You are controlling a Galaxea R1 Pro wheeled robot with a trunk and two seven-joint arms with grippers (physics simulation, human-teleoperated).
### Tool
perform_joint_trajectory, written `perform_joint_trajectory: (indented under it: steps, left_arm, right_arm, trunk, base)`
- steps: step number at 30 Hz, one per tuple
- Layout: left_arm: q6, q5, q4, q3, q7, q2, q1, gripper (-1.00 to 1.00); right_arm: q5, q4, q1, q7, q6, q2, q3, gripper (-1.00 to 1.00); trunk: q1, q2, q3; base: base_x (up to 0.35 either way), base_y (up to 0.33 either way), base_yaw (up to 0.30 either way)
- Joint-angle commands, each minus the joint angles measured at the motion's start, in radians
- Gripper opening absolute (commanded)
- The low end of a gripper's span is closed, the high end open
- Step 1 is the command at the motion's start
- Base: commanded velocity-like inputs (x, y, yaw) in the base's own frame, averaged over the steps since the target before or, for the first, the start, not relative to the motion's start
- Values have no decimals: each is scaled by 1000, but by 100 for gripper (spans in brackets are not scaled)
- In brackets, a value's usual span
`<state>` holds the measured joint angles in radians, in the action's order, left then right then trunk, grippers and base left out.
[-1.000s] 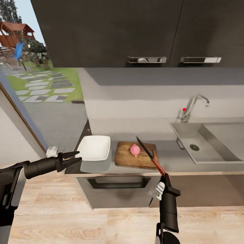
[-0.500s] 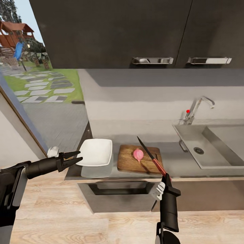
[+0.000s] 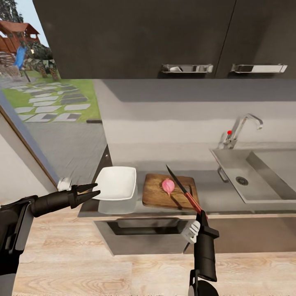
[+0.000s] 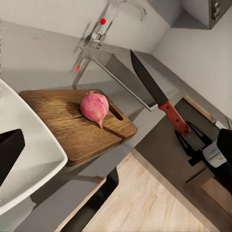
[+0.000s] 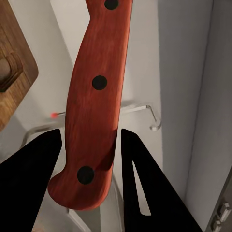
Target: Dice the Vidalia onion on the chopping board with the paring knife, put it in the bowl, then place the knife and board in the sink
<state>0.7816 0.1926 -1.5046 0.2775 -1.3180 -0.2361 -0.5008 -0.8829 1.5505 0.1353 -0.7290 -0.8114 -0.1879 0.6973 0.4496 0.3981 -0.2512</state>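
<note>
Countertop w/ chopping board, sink; wood floor.

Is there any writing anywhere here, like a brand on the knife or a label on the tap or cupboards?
None: no words, numbers or logos can be read in these pictures.
Knife: plain dark blade; its handle shows only three dark rivets.
Tap: only a red knob, no marking.
Chopping board, bowl, cupboard doors: bare surfaces.
</note>
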Motion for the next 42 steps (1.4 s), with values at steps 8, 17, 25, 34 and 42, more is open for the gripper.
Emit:
perform_joint_trajectory:
  steps: [8,17,25,34,42]
  left_arm:
    - [10,4,0,0,-1,0,-1,100]
    - [11,4,0,0,3,0,-1,100]
    - [11,4,0,0,3,0,-1,100]
    - [11,4,0,0,3,0,-1,100]
    - [11,4,0,0,3,0,-1,100]
  right_arm:
    - [-2,0,1,-4,-5,1,3,-100]
    - [-2,-1,1,-4,-5,4,2,-100]
    - [-2,-1,1,-5,-5,4,2,-100]
    - [-2,-1,1,-6,-5,5,2,-100]
    - [-2,-2,1,-6,-6,5,4,-100]
  trunk:
    - [0,2,-11]
    - [0,2,-12]
    - [0,2,-12]
    - [0,2,-12]
    - [0,2,-22]
  base:
    - [0,0,0]
    - [0,78,0]
    - [0,18,0]
    - [0,1,0]
    - [0,0,0]
